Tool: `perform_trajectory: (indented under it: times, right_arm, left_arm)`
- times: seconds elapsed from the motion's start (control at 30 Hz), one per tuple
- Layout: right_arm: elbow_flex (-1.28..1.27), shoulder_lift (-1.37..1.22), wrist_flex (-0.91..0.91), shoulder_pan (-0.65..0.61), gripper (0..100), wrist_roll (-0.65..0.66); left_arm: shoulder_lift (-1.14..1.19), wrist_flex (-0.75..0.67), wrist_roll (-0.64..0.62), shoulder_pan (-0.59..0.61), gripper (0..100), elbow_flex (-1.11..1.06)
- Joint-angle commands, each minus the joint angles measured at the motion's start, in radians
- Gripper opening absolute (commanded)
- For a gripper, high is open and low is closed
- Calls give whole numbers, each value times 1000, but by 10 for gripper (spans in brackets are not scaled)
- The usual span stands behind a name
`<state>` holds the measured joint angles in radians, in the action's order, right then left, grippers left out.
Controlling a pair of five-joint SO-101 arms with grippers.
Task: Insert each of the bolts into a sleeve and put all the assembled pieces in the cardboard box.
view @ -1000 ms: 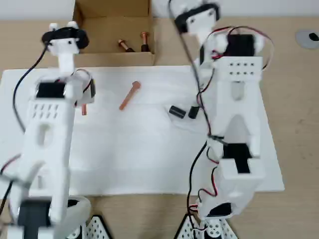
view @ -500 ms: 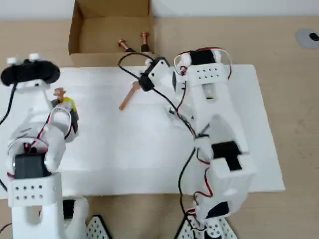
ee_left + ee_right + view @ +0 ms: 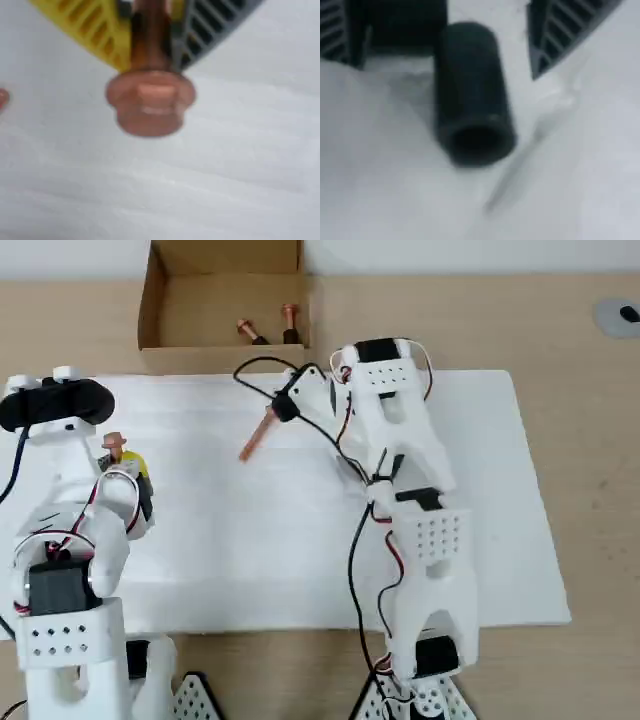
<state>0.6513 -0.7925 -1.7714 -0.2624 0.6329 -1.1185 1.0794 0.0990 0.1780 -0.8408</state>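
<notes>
Two white arms stand side by side at a light wooden table (image 3: 590,440), and most of what lies before them is covered by a wide white foam sheet (image 3: 250,540), slightly rumpled.

The right arm (image 3: 430,540) folds over the right half of the sheet, with black and red wires looping off it. The left arm (image 3: 70,570) rises over the sheet's left edge.

A cardboard box (image 3: 152,300) sits open on the bare wood just past the sheet's far edge, toward its left end. Two copper bolts already in dark sleeves (image 3: 250,331) (image 3: 290,322) lie inside it, at the end nearer the middle of the sheet.

A small grey disc (image 3: 615,315) rests on the wood beyond the sheet's far right corner.

The right gripper (image 3: 455,45) is low over the sheet with its jaws apart. A black sleeve (image 3: 470,120) lies on the foam between them, its open bore facing the wrist camera, with a clear gap on one side.

The left gripper (image 3: 150,35) is clamped on a copper bolt (image 3: 150,102), yellow finger (image 3: 85,25) on one side of the shank and grey finger (image 3: 210,25) on the other. The flanged head sticks out beyond the tips, above the sheet near its left edge.

One loose bolt (image 3: 260,432) lies aslant on the sheet's far half, near the middle.
</notes>
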Motion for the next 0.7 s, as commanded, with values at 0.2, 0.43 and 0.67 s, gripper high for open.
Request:
perform_trajectory:
  times: [0.2, 0.43, 0.67]
  right_arm:
    - [133, -79, -15, -50, 238, 9]
    - [134, -148, -15, -47, 235, 9]
    - [127, -173, -17, -47, 235, 6]
  left_arm:
    - [-19, 2, -3, 11, 9, 3]
    - [-21, 5, -2, 11, 9, 3]
    - [-21, 6, -3, 12, 9, 3]
